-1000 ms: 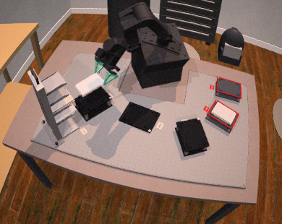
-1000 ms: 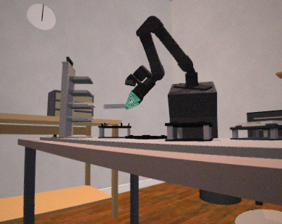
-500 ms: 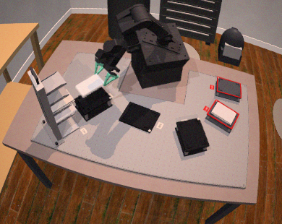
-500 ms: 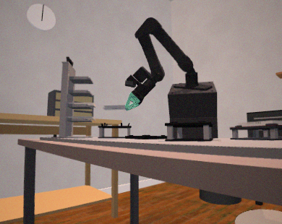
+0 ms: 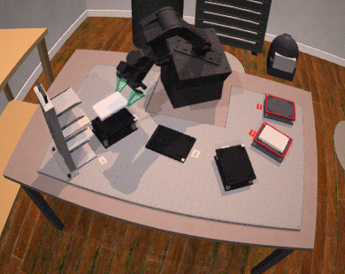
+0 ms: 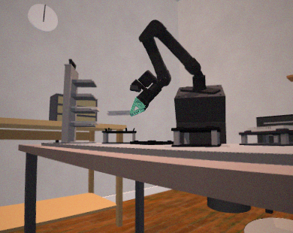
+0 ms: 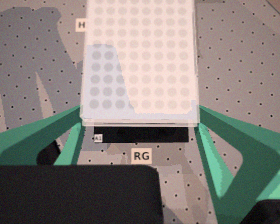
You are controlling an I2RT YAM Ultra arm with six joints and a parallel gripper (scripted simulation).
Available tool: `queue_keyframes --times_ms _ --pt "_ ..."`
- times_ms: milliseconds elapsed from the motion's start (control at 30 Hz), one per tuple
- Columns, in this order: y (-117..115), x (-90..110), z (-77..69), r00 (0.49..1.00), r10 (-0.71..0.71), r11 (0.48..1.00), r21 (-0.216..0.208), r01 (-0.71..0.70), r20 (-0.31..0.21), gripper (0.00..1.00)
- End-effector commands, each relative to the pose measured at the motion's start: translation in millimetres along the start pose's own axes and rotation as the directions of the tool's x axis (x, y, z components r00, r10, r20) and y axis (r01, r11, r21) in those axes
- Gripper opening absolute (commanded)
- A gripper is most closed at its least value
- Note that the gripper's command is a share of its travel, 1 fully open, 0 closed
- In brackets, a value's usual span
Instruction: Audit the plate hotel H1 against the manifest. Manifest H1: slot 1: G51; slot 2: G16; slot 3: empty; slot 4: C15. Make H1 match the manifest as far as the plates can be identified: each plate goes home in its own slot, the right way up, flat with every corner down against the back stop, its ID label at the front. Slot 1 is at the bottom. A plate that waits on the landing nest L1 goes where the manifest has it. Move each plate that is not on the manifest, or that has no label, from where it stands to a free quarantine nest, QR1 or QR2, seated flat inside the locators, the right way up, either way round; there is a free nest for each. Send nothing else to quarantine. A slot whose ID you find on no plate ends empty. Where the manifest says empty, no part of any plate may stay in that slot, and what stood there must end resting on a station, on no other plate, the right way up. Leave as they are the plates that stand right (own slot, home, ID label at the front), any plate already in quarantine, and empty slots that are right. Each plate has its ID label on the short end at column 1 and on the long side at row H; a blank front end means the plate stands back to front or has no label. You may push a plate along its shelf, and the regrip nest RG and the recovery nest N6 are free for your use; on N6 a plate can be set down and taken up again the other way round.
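My gripper [image 5: 131,92] [image 6: 136,109] [image 7: 139,111] is shut on a white well plate [image 5: 110,105] [image 6: 119,112] [image 7: 139,60], gripping it across its width at one short end. The plate is level and the right way up, in the air above a black nest [image 5: 116,128] [image 6: 119,135]. It lies between me and the grey plate hotel [image 5: 57,128] [image 6: 68,101] at the left. In the wrist view a dark strip with a small tag runs under the plate's near edge. I cannot read what stands in the hotel's slots.
A flat black pad [image 5: 171,142] lies mid-table and a black raised nest [image 5: 234,167] stands to its right. Two red-rimmed nests stand at the far right: one [image 5: 279,108] looks dark and the other [image 5: 273,138] holds a white plate. The arm's black base [image 5: 194,75] is behind.
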State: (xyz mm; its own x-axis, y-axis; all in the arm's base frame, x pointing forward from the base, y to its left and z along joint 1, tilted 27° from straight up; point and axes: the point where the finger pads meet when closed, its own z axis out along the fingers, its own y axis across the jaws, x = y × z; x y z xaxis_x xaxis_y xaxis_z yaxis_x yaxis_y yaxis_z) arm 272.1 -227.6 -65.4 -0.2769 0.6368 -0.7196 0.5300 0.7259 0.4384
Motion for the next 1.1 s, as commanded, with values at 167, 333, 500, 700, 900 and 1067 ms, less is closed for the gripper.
queue_keyframes --times_ms 167,333,500,700,900,1067 --pt "-1 -9 1.9 0.999 -0.018 1.000 0.005 0.018 0.041 0.86" --pt "-1 -8 3.7 0.999 -0.018 1.000 0.005 0.018 0.041 0.86" --pt "-1 -7 4.8 0.999 -0.018 1.000 0.005 0.018 0.041 0.86" --pt "-1 -4 7.0 0.999 -0.018 1.000 0.005 0.018 0.041 0.86" --pt "-1 -2 9.2 0.999 -0.018 1.000 0.005 0.018 0.041 0.86" --pt "-1 -1 10.3 0.999 -0.018 1.000 0.005 0.018 0.041 0.86"
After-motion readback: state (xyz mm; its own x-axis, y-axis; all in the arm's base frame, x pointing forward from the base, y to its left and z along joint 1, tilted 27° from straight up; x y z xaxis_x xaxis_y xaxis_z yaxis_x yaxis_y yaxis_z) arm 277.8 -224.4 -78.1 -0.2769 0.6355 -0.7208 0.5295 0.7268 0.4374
